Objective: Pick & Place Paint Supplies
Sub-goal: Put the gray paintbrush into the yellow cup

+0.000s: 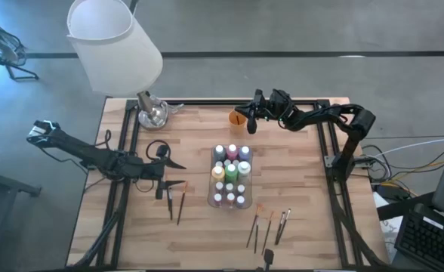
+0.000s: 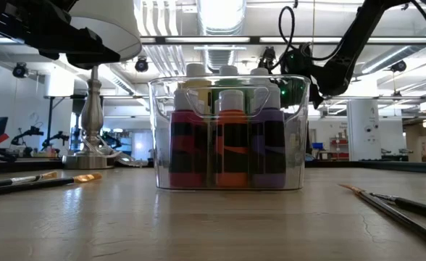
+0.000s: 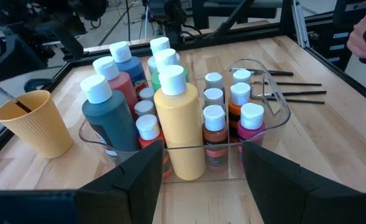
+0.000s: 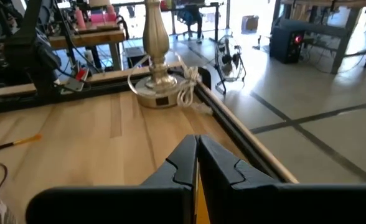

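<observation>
The table (image 1: 184, 136) carries a lamp (image 1: 116, 45) at its far left corner. The clear tray (image 1: 230, 177) sits at mid-table, packed with upright paint bottles (image 3: 178, 121), tall ones at the far end, small ones nearer. My left gripper (image 1: 178, 165) hangs with fingers spread just left of the tray, empty; two brushes (image 1: 175, 202) lie just below it. My right gripper (image 1: 251, 115) hovers over the orange cup (image 3: 30, 121) with fingers pressed together; a dark stick stands in the cup. Five more brushes (image 1: 269, 227) lie well nearer the front edge, right of the tray.
</observation>
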